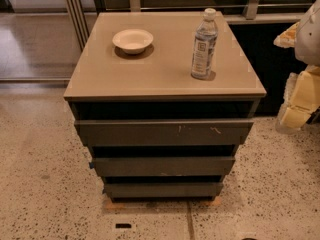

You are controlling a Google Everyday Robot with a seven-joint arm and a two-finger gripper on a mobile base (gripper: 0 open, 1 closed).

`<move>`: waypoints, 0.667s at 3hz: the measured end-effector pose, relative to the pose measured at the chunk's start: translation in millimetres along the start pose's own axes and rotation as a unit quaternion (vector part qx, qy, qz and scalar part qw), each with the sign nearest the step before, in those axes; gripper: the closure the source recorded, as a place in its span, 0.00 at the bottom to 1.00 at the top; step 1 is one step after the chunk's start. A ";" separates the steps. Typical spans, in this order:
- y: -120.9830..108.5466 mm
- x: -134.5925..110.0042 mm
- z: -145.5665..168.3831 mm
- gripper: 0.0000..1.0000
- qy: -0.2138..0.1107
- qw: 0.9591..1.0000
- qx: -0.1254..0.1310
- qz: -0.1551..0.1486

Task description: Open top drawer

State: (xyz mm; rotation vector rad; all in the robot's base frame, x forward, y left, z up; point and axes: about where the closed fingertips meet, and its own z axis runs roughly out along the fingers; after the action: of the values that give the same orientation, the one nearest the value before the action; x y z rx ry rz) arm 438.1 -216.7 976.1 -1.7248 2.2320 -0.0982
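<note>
gripper [299, 101] hangs off to the side, jaws: can't tell | top drawer [162, 132] well left of it, untouched | no handle, so guessing a lip pull

The one camera looks steeply down from in front of the counter [165, 69], fairly near, facing the top drawer [162, 132] head-on. The gripper [300, 100] shows at the frame's right edge.

Grey top drawer [164, 132], gripper [298, 104] at right edge
</note>
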 end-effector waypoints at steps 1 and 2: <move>0.0 0.0 0.0 0.00 0.000 1.000 0.000 0.000; -1.3 -0.1 7.6 0.00 -0.007 1.000 0.005 0.005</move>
State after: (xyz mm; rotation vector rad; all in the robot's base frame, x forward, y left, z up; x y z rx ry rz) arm 441.6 -215.8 969.3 -1.7043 2.2257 -0.0963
